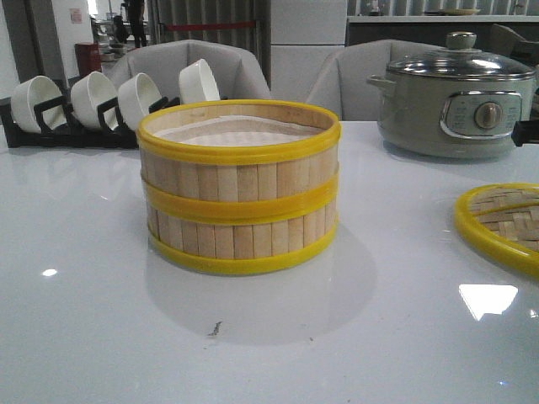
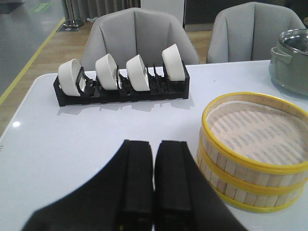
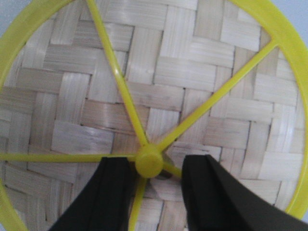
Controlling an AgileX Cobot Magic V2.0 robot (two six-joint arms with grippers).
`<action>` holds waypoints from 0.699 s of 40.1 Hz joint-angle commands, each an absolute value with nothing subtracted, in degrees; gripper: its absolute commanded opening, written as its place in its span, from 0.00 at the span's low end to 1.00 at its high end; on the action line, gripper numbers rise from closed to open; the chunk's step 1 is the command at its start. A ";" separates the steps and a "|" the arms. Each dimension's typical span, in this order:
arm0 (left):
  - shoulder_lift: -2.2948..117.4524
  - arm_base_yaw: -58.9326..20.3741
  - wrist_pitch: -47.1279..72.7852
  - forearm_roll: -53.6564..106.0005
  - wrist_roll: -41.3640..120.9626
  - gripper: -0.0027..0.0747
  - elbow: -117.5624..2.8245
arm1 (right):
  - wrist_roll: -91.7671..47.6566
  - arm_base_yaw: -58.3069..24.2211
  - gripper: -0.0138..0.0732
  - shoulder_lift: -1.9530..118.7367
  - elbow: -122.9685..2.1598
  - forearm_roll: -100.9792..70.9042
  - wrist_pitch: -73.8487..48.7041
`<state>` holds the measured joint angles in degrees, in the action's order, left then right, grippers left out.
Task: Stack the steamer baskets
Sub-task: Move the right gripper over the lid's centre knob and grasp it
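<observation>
**Lid knob centred between right fingers**

Left gripper [image 2: 154,180]: pressed together, empty, held back from the stacked steamer baskets [image 1: 239,187] at mid-bench [image 1: 93,269]. Lid [image 1: 504,225] is seen flat near the bench's right edge. Right gripper [image 3: 155,180]: spread, knob [image 3: 149,161] lying between the fingers, not yet pinched.

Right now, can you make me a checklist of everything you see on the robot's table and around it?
Surface: glossy white table, a small dark speck near the front.
Job's things: two steamer baskets already stacked, pale liner inside the top one; woven lid flat on the table to the right, apart from the stack.
Clutter: four white bowls in a black rack; grey-green electric pot with glass lid.
Grippers: left end effector shut, holding nothing; right end effector open, fingers either side of the lid's yellow centre knob.
Cables: nothing seen.
Surroundings: grey chairs behind the table.
</observation>
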<state>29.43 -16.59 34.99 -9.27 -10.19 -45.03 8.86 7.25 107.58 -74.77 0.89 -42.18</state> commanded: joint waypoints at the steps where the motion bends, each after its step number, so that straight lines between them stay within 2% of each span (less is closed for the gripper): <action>1: 29.77 -16.67 29.87 -9.66 -10.56 0.16 -46.56 | 8.37 7.53 0.59 104.80 -76.79 1.15 -39.38; 28: 29.77 -16.67 29.87 -9.66 -10.56 0.16 -46.56 | 8.37 7.53 0.59 106.04 -76.79 0.54 -36.02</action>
